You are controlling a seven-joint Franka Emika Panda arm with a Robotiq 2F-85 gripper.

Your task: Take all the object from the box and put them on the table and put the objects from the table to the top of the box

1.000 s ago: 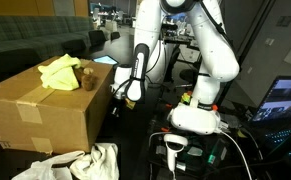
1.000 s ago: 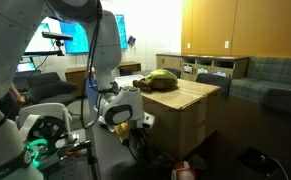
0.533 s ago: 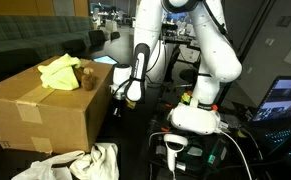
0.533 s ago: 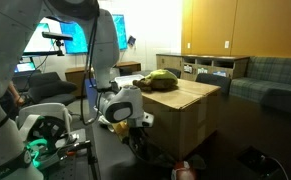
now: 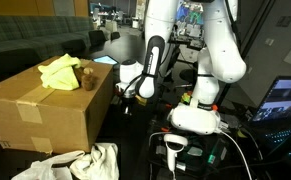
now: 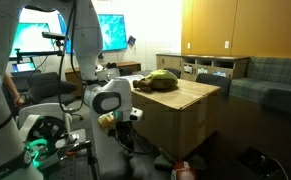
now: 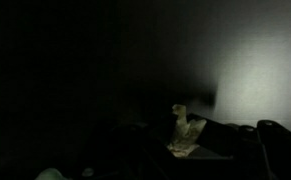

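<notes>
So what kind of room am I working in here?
Most likely an office or lab lounge, not a kitchen: a dark sofa behind the cardboard box, lit monitors on the far side, and wood-panelled cabinets above a low shelf unit.

The wrist view is nearly black; only a pale scrap [image 7: 186, 133] and a lit grey surface at right show. On the gripper [image 5: 125, 96], the jaws are too small to read.

A yellow cloth [image 5: 59, 71] tops the box [image 5: 45, 112] (end effector [image 5: 126, 95] beside).
</notes>
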